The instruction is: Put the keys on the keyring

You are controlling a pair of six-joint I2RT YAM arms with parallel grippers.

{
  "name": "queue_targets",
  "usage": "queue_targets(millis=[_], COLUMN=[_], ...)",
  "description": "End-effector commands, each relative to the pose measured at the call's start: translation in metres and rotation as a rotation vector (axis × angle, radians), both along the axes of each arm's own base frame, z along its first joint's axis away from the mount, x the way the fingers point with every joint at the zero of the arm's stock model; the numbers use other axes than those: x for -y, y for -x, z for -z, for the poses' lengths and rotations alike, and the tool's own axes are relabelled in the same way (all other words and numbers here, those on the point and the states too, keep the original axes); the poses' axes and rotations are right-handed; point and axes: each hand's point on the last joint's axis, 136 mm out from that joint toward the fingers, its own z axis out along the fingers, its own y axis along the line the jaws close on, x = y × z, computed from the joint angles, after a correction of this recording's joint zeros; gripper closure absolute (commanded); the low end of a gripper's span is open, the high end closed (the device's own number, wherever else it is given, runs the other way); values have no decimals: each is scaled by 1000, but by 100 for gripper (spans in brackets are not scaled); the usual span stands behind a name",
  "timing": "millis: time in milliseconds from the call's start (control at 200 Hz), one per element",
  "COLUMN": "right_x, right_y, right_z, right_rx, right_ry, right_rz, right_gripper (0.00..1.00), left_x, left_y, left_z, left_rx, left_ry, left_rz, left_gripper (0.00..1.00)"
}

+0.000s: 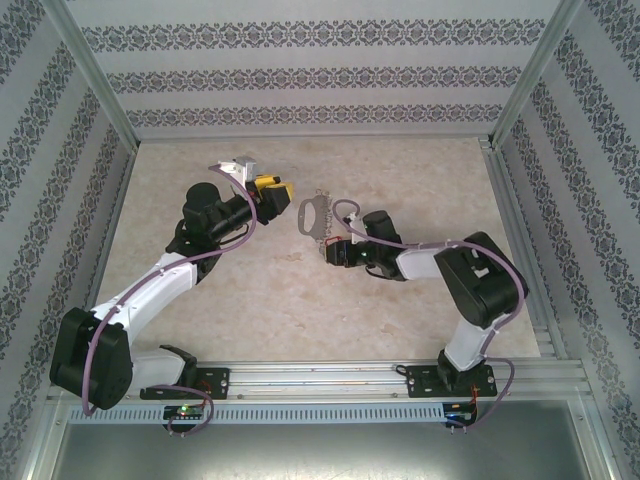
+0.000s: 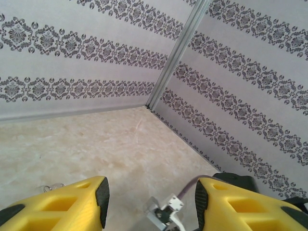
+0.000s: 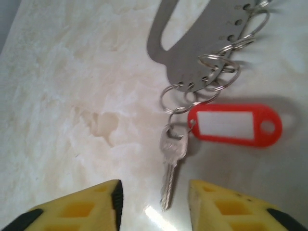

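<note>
Flat grey metal D-shaped keyring (image 3: 192, 43), at 12 o'clock; silver metal key (image 3: 171, 163); red plastic tag (image 3: 236, 125) with white label, at 3 o'clock. On the right tool (image 3: 154, 195): yellow fingers, black pads. Cream marbled counter (image 3: 72, 96). Pale walls (image 2: 72, 48) carry dark damask bands.

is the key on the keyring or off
On, it seems: the key and its red tag sit on a small ring linked into the rings on the keyring.
</note>
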Motion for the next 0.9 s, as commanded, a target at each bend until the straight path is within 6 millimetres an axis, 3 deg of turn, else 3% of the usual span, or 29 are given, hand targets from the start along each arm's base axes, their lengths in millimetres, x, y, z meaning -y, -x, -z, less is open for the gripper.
queue_targets(millis=[0, 110, 185, 205, 220, 270, 330, 495, 685, 829, 894], right_x=[1, 10, 20, 23, 25, 34, 47, 90, 145, 192, 215], right_y=[4, 9, 10, 10, 10, 10, 7, -5, -23, -40, -45], right_z=[-31, -61, -86, -95, -101, -120, -141, -181, -192, -176, -168], right_rx=[76, 137, 188, 206, 217, 260, 308, 433, 509, 513, 491], right_ry=[-26, -39, -46, -50, -52, -54, -37, 55, 170, 234, 228], right_rz=[11, 28, 51, 59, 65, 90, 131, 287, 509, 690, 781], right_gripper=[52, 44, 38, 36, 33, 25, 3, 2, 2, 2, 2], left_x=[1, 1, 0, -1, -1, -5, -12, -36, -75, -110, -127], left_y=[-1, -1, -2, -2, -3, -4, -8, -11, -16, -17, -18], left_z=[-7, -10, -11, -11, -11, -10, -9, -14, -7, 9, 31], left_rx=[-2, 2, 4, 3, 4, 3, 9, 101, 203, 247, 218], left_ry=[18, 19, 17, 14, 13, 2, -5, -55, -286, -475, -560], left_rz=[17, 20, 10, 6, 1, -23, -73, -218, -438, -615, -692], left_gripper=[47, 41, 21, 5, 0, 0, 0, 0, 0, 0, 0])
